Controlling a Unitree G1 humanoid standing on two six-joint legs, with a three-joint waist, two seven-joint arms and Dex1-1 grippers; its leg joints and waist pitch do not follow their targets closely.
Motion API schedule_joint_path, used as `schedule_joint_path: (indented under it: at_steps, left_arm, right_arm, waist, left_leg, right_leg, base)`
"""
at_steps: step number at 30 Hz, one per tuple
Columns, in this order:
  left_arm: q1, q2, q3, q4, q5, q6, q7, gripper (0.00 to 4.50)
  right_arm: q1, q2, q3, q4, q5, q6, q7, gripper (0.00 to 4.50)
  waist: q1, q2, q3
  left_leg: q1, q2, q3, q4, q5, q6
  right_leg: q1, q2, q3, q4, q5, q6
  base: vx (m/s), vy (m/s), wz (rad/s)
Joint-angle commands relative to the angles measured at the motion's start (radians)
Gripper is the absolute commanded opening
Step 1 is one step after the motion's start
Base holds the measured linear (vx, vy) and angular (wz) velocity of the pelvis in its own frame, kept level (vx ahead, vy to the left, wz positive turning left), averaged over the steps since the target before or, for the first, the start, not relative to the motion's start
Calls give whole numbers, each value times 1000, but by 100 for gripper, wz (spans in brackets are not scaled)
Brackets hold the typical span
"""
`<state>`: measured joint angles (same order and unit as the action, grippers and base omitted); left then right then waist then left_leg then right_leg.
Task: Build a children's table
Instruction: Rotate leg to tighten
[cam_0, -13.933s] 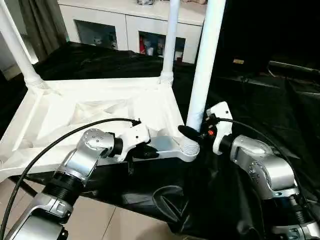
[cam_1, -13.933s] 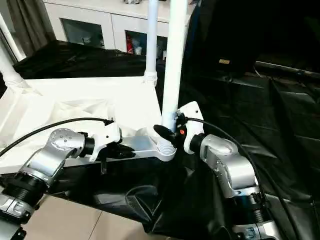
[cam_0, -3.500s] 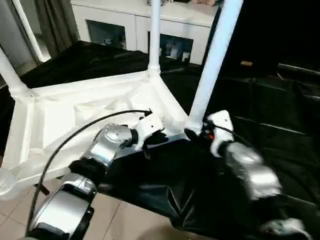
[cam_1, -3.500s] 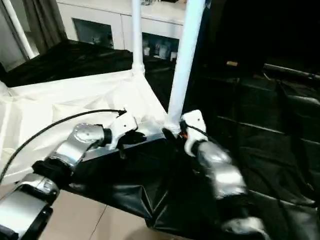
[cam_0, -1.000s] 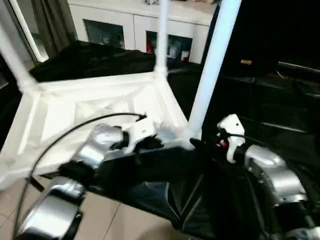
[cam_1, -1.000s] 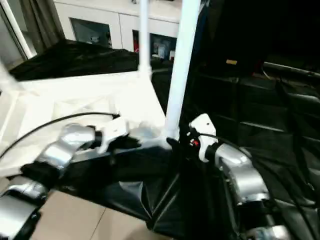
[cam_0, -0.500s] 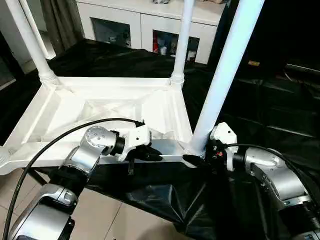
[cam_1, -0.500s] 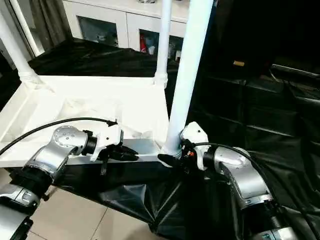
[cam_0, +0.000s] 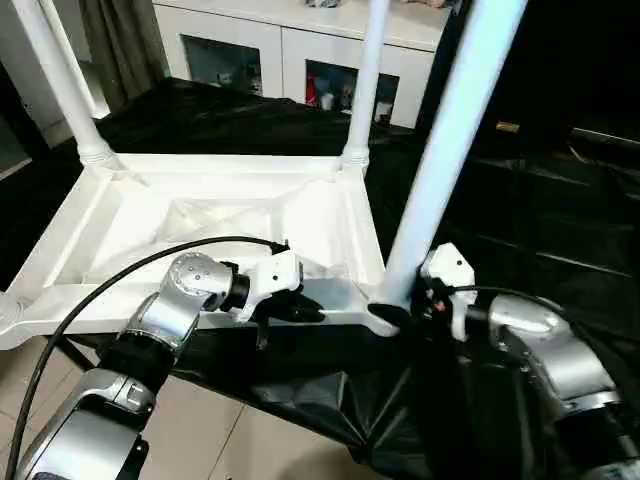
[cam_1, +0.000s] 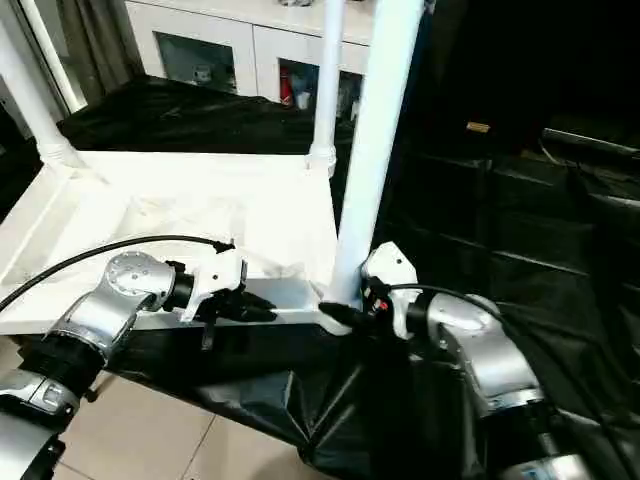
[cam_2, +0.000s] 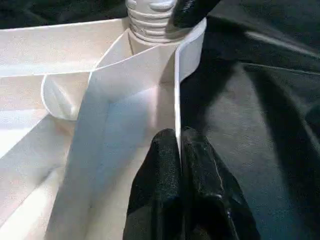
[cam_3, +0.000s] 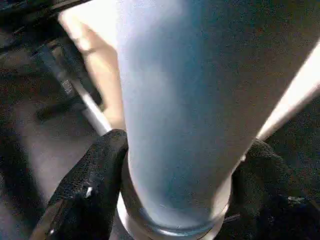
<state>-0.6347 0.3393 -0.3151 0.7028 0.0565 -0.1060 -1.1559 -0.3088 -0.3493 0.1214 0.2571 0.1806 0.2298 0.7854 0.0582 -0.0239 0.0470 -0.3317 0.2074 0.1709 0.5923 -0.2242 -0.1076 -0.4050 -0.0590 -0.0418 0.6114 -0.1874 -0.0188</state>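
One white table top (cam_0: 200, 215) lies upside down on one black sheet (cam_0: 520, 200). Three white legs can be counted standing up from its corners: one at the far left (cam_0: 60, 85), one at the far right (cam_0: 365, 85) and one at the near right (cam_0: 440, 170). A fourth white pole shows at the far left edge, though it is hard to tell whether it belongs to the table. There are two grippers, the left gripper (cam_0: 300, 312) and the right gripper (cam_1: 340, 318). Behind stands one white cabinet (cam_0: 280, 45) with two glass doors.
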Motion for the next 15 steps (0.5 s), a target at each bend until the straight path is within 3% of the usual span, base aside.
schedule_joint_path:
  at_steps: [1,3,5,9,12,15]
  left_arm:
    - [-30,-40,-5,73,52,25,134,0]
    - [-52,-75,8,114,58,52,211,0]
    - [-70,-101,13,135,62,78,262,0]
    - [-109,-165,12,173,89,134,392,0]
    - [-129,-196,6,206,105,117,413,0]
    - [-130,-189,-2,209,113,104,403,0]
  right_arm:
    - [-12,60,-37,60,-11,13,-147,270]
    - [-18,120,-58,84,-17,33,-253,270]
    - [-22,163,-63,98,-41,46,-345,270]
    - [-19,254,-73,111,-49,56,-457,270]
    - [-13,287,-54,112,-72,28,-465,270]
    - [-15,285,-60,110,-60,18,-450,339]
  waist:
    - [-3,3,-53]
    - [-3,2,-52]
    - [-1,4,-52]
    - [1,6,-54]
    - [2,8,-54]
    - [2,10,-52]
  left_leg:
    - [-6,15,6,-68,-124,35]
    - [-3,14,2,-72,-150,8]
    - [-6,13,0,-74,-154,3]
    - [-3,13,1,-73,-142,1]
    - [-6,12,1,-75,-142,10]
    - [-6,12,0,-76,-168,15]
  right_leg:
    - [51,-66,43,-74,-174,-222]
    - [52,-66,42,-81,-254,-195]
    - [55,-67,43,-82,-274,-176]
    - [50,-66,44,-81,-226,-178]
    - [53,-65,45,-82,-211,-179]
    - [54,-67,45,-86,-234,-175]
  base:
    - [0,0,0]
    - [0,0,0]
    - [0,0,0]
    - [0,0,0]
    - [0,0,0]
    - [0,0,0]
